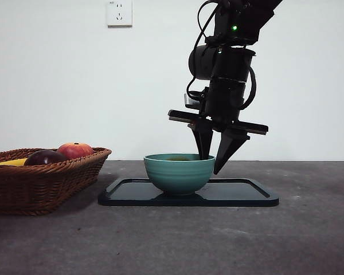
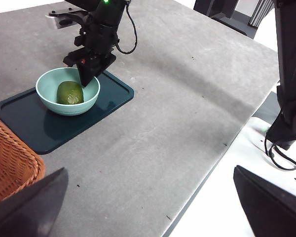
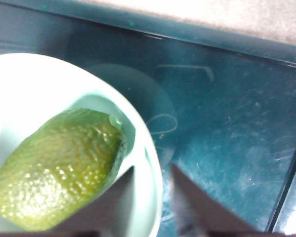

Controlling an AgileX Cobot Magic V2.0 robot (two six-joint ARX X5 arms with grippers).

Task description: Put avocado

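- The table point(image 1: 309, 229) is a grey, rough surface, and all the other things stand on it, below the right gripper.
- The wicker basket point(image 1: 40, 180) stands well apart from the right gripper, at the far side of the bowl from it in the front view. It holds a red apple point(image 1: 75, 150), a dark purple fruit point(image 1: 45, 157) and something yellow point(image 1: 12, 162).
- The dark tray point(image 1: 241, 195) lies flat just under the right gripper and carries the bowl.
- The right gripper point(image 1: 213, 156) hangs down from above at the rim of the bowl. Its jaws are a little apart and hold nothing; one jaw is inside the rim and the other outside it.
- The teal bowl point(image 1: 179, 172) stands upright on the tray, with its rim between the two jaws.
- The avocado point(image 3: 59, 168) lies inside the bowl, just beside the inner jaw. I cannot tell if the jaw touches it.
- The left gripper point(image 2: 148, 207) waits far from the bowl, over the table edge, with its jaws wide apart and empty.
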